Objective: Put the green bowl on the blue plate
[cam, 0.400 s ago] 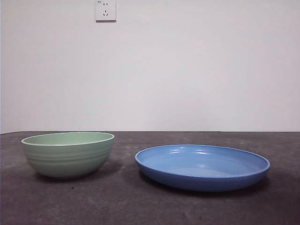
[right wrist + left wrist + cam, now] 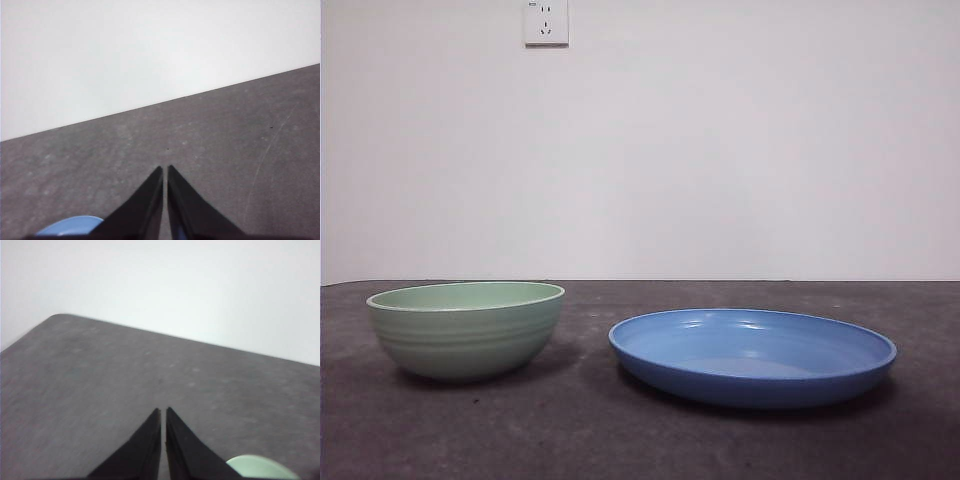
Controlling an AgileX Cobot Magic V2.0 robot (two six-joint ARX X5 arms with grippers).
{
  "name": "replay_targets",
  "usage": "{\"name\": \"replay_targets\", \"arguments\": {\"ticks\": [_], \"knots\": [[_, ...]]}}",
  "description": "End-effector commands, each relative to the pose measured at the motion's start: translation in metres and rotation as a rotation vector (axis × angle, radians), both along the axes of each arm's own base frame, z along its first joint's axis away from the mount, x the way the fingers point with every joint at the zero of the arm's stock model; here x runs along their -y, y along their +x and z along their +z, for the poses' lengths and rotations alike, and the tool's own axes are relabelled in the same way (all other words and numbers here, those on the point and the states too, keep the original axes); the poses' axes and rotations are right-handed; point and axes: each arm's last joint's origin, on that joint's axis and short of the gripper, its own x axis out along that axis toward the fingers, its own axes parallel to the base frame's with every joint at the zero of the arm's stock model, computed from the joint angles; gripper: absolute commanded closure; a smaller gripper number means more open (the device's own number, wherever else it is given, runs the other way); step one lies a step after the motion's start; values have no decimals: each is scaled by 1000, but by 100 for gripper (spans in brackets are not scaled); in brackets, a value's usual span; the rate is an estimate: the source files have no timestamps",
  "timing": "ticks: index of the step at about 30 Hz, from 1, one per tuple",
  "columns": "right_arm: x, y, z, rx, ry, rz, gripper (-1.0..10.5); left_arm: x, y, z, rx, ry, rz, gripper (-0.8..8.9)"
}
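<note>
The dark grey table (image 2: 620,440) filled the lower band of the front view, with a plain white wall (image 2: 720,150) taking up everything above it. On the table, in the lower right of that frame, the blue plate (image 2: 752,357) sat flat, wide and shallow, its upturned rim glossy. In the lower left the green bowl (image 2: 466,329) stood upright on the table surface, narrower than the plate, with faint ridges around its outside; it sat beside the plate with a clear strip of table between them, not touching and not on the plate. Neither arm appeared in the front view. In the left wrist view the left gripper (image 2: 163,412) hung above bare table, its two black jaws drawn together with only a thin slit between the tips, holding nothing; a sliver of the green bowl's rim showed at the bottom edge of that frame, right of the jaws. In the right wrist view the right gripper (image 2: 165,170) was likewise closed on nothing over the table, with a small arc of the blue plate visible at the bottom edge, left of the jaws. A white wall socket (image 2: 545,22) sat at the top of the front view, left of centre.
</note>
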Motion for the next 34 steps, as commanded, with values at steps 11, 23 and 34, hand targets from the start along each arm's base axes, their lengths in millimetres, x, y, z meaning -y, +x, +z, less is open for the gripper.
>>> {"name": "replay_targets", "arguments": {"ticks": [11,23,34], "knots": [[-5,-5,98,-186,48,150,937,18,24,100,-101,-30,-355,796],[-14,25,129,-316,-41,510,937,32,33,121,-324,-77,-593,796],[-15,34,123,-366,-52,537,936,34,36,119,-347,-58,-614,785]]}}
